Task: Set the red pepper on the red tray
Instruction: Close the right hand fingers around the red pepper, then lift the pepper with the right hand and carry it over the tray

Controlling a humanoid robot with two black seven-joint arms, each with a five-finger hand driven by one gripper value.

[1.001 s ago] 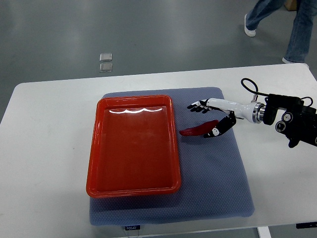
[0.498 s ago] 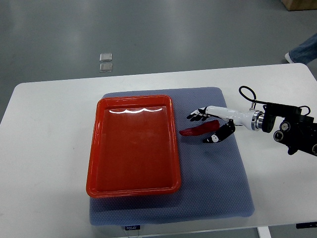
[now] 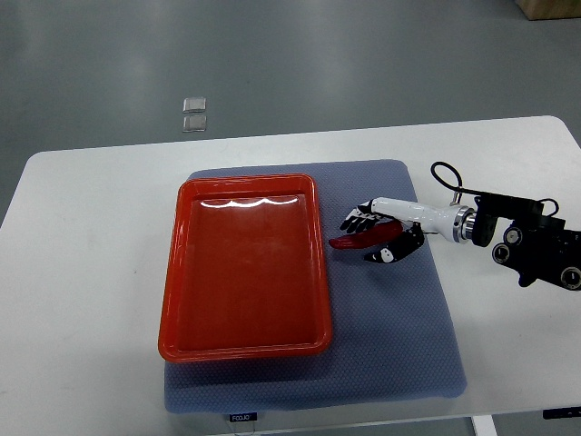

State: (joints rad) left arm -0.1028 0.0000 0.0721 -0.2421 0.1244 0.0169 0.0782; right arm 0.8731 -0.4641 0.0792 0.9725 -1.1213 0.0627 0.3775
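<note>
The red pepper lies on the blue mat, just beside the right rim of the red tray and not yet in it. My right hand is around its thick end: fingers curved over the far side, thumb on the near side, closing in, though I cannot tell whether they grip it firmly yet. So I judge this to be the grasping step.

Next I need a secure hold, a lift clear of the tray's raised lip, and a short carry to my left before setting down.

The pepper is long, slim and glossy, tapering to a point toward the tray; it looks smooth and may slip. The tray is shiny hard plastic, rectangular with rounded corners. The mat is woven and dimpled, on a plain white bench.
</note>
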